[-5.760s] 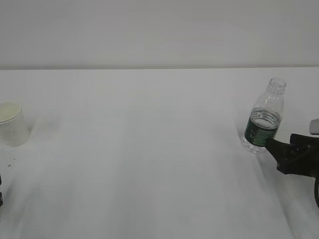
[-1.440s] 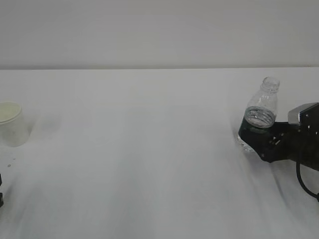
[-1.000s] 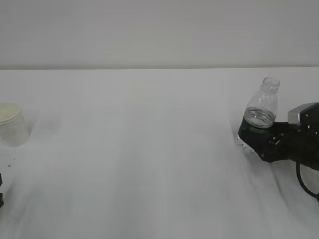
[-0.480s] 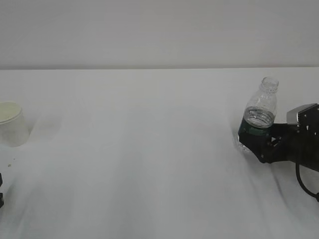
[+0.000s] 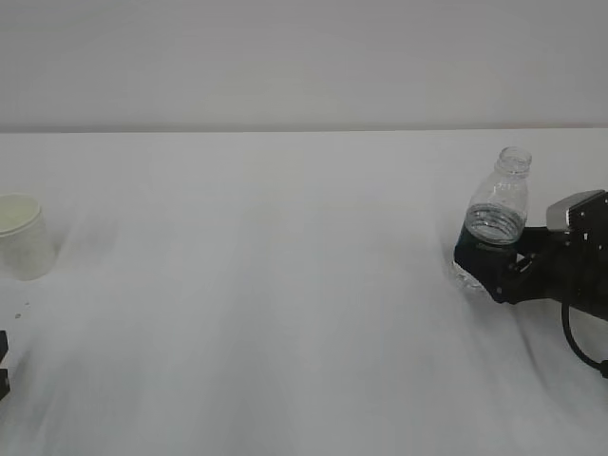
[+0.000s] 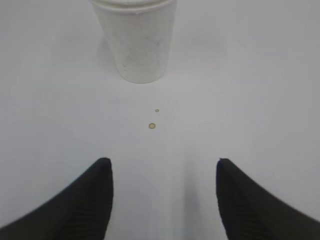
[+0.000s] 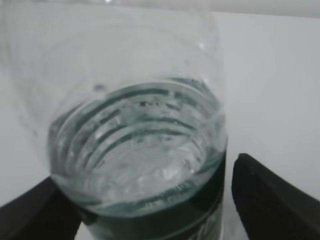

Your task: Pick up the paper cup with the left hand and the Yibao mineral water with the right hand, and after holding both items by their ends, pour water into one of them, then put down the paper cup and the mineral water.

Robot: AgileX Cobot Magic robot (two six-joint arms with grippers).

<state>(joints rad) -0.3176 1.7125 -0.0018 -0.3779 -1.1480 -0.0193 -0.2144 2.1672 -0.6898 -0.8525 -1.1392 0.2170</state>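
The paper cup [image 5: 21,236] stands upright at the far left of the table; in the left wrist view the paper cup [image 6: 136,42] is ahead of my left gripper [image 6: 161,172]. That gripper is open, well short of the cup, with bare table between its fingers [image 6: 92,200]. The Yibao mineral water [image 5: 493,226] stands at the right, uncapped and part full. My right gripper [image 5: 486,274] straddles its green label band. Up close, the bottle [image 7: 135,130] fills the space between the jaws, and a gap shows beside the right finger [image 7: 270,200]. The jaws are open.
Two small droplets [image 6: 151,125] lie on the white table [image 5: 285,285] between the left gripper and the cup. Only a sliver of the left arm [image 5: 3,356] shows at the exterior view's lower left edge. A pale wall runs behind the table.
The right gripper has come in from the right around the bottle's label in the last half second. The bottle sits a little further left. Cup and left gripper are still.
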